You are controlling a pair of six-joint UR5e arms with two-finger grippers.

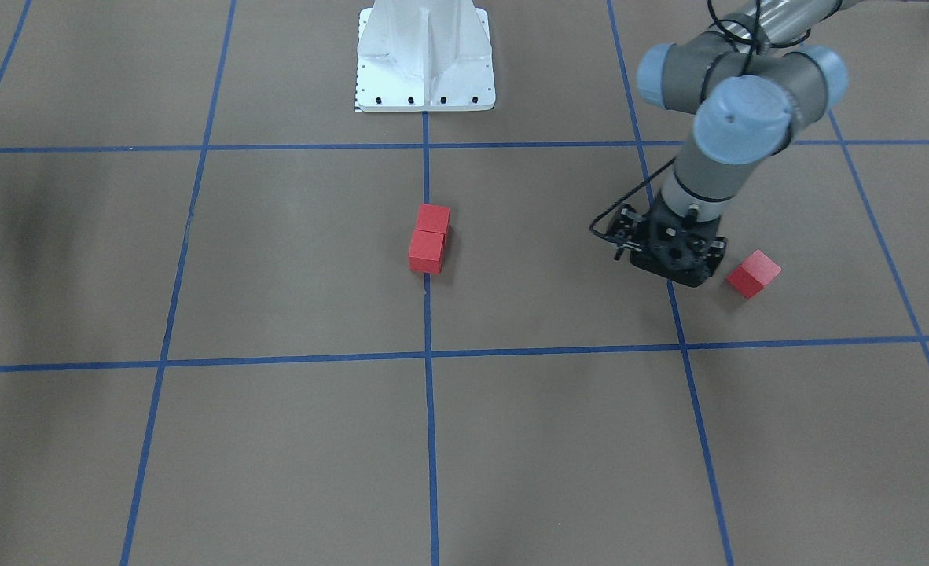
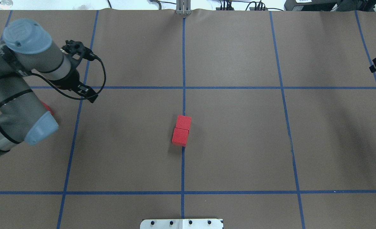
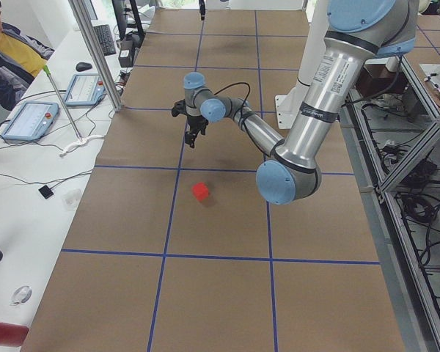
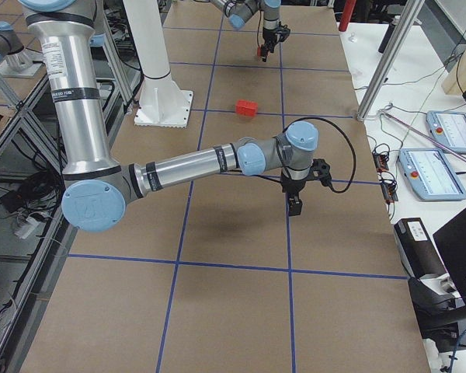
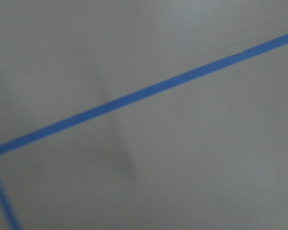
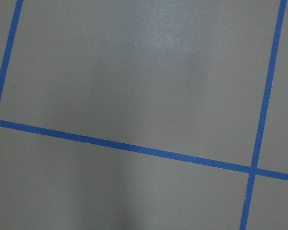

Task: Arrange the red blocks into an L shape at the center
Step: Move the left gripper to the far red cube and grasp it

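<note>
Left gripper (image 1: 673, 259) | open or closed: open | move over loose block (image 1: 753, 273) toward tabletop's left edge | line up with its flat sides

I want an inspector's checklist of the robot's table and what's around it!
Surface: brown table with blue tape grid.
Job's things: two touching red blocks on the center line; third red block lies apart.
Clutter: loose cables and other items on side bench.
Grippers: left gripper beside the third red block, not holding it; right gripper far off; both open.
Cables: black cable loops at left wrist.
Surroundings: white robot base; operator and pendants at side bench.
</note>
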